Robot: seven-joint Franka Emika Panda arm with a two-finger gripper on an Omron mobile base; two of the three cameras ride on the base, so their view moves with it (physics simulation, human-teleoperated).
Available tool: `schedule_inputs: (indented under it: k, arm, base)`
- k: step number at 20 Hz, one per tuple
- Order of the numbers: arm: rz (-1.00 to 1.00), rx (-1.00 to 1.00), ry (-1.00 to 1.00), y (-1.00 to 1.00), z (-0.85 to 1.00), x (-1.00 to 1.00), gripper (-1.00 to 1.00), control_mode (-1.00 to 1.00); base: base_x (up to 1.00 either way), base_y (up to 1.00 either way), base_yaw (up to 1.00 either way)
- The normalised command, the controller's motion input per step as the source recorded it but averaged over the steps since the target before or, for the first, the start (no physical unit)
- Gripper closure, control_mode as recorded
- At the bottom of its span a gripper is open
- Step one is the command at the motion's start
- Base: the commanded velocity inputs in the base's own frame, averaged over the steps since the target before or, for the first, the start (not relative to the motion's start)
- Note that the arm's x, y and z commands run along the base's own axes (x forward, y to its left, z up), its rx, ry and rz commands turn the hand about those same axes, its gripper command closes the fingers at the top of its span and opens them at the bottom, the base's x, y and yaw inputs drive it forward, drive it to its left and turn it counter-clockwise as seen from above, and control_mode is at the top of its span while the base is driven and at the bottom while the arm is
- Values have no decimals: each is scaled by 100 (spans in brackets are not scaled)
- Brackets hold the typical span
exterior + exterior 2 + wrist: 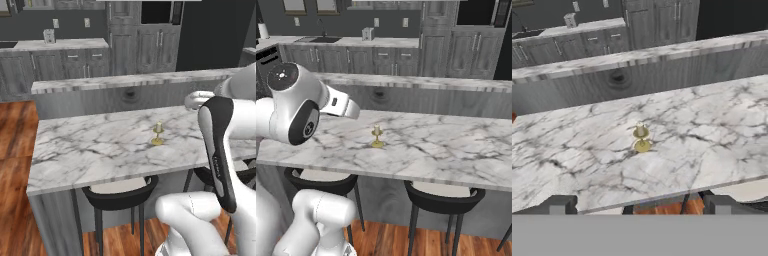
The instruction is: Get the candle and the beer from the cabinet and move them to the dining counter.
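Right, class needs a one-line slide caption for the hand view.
Open claw looks down at the candle standing upright on the dining counter.

arm: white, folded upright, elbow bent high (dark joint faces the right base camera)
gripper [637, 205]: jaws spread wide, nothing between them
fingertips [559, 205]: dark, apart

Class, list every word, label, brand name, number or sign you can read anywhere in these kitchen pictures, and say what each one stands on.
None: no readable text anywhere.
The candle standing on the dining counter bears no label.
The white arm shows a small dark marking on its joint, too small and blurred to read.
The pale plates on the back wall are blank at this size.
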Motion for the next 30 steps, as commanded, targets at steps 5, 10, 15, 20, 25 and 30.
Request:
schedule_inputs:
  k: [5, 10, 15, 20, 25, 30]
  arm:
    - [0, -7, 0, 14, 23, -100, -100, -100]
    - [0, -7, 3, 19, 31, -98, -100, -100]
    - [1, -2, 0, 19, 48, -67, -100, -100]
    - [10, 0, 0, 14, 41, -46, -100, -100]
    - [11, 0, 0, 7, 11, -29, -100, -100]
    - [0, 0, 0, 0, 0, -16, -100, -100]
  base:
    - [0, 0, 0]
    - [0, 0, 0]
    - [0, 0, 0]
    - [0, 0, 0]
    - [0, 0, 0]
    - [0, 0, 0]
